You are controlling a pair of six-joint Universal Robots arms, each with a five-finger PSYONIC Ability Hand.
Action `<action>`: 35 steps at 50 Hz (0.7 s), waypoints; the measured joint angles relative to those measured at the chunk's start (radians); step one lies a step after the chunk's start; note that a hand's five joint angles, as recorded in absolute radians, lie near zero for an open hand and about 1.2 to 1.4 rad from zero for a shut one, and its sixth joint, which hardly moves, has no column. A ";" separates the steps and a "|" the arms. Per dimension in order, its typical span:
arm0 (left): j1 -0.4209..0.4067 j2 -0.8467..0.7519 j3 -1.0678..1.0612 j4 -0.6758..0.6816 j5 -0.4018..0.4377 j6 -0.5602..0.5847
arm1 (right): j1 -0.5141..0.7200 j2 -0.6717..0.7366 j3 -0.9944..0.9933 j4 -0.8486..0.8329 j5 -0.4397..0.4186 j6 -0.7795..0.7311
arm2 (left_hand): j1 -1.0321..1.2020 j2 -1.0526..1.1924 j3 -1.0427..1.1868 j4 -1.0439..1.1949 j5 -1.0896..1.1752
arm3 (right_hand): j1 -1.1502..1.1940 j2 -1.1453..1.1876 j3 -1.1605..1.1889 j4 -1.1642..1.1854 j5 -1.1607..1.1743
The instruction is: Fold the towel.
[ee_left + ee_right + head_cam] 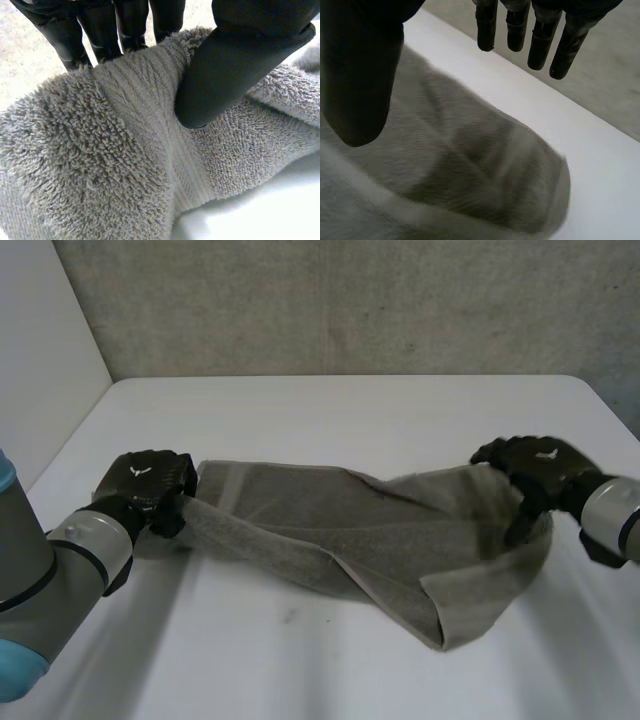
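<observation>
A grey towel (pixel 330 530) lies stretched and twisted across the white table (pixel 350 410), with a fold hanging toward the front right. My left hand (pixel 150 480) is at its left end. In the left wrist view the thumb (pixel 235 65) presses the towel (pixel 100 150) against the fingers (pixel 100 30), pinching that edge. My right hand (pixel 535 465) hovers at the towel's right end. In the right wrist view its fingers (pixel 540 40) hang straight and apart from the thumb, with the towel (pixel 470 165) lying loose below the palm, not held.
A grey wall runs along the table's far edge (pixel 350 377), and a white wall stands at the left. The table's right edge (pixel 610 410) is close behind my right hand. Bare tabletop (pixel 250 660) lies in front of the towel.
</observation>
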 measured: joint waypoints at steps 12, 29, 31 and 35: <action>0.001 -0.022 0.003 0.000 -0.001 0.000 | 0.026 -0.064 0.196 -0.026 -0.045 -0.229 | 0.000 0.000 0.000 0.000 0.000 | 0.000 0.000 0.000 0.000 0.000; 0.001 -0.043 0.000 0.000 0.000 0.000 | 0.095 -0.054 0.267 -0.019 -0.138 -0.429 | 0.000 0.000 0.000 0.000 0.000 | 0.078 0.039 0.054 0.041 0.080; 0.001 -0.045 -0.001 0.000 0.000 0.000 | 0.112 -0.050 0.267 -0.019 -0.137 -0.449 | 0.000 0.000 0.000 0.000 0.000 | 0.134 0.095 0.115 0.101 0.145; 0.002 -0.045 -0.002 0.000 0.000 0.000 | 0.134 -0.044 0.269 -0.018 -0.129 -0.480 | 0.000 0.000 0.000 0.000 0.000 | 0.217 0.190 0.206 0.192 0.232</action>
